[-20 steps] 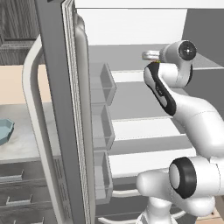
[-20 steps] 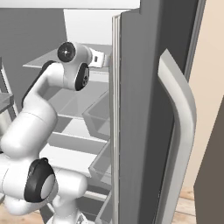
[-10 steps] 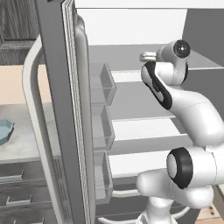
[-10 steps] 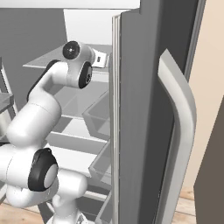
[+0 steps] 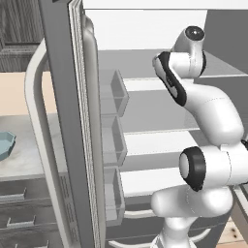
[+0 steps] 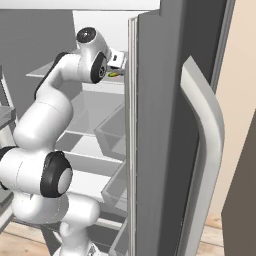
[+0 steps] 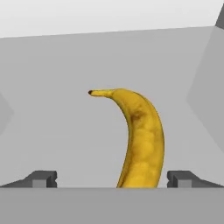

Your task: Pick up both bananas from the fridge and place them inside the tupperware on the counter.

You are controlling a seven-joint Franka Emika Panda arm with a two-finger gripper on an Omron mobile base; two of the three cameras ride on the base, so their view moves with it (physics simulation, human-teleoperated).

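the end effector (image 7: 112, 179) is spread wide with nothing pinched, both finger tips still above a banana (image 7: 141, 140), so the fruit's near end shows below and between them, closer to the right-hand tip, ready to come down for a squeeze. the banana lies flat on a grey shelf (image 7: 65, 131) inside the fridge (image 6: 165, 125), its dark tip pointing away. beyond the fridge's open door, the tupperware (image 5: 5, 145) waits on the bench (image 5: 29, 162).
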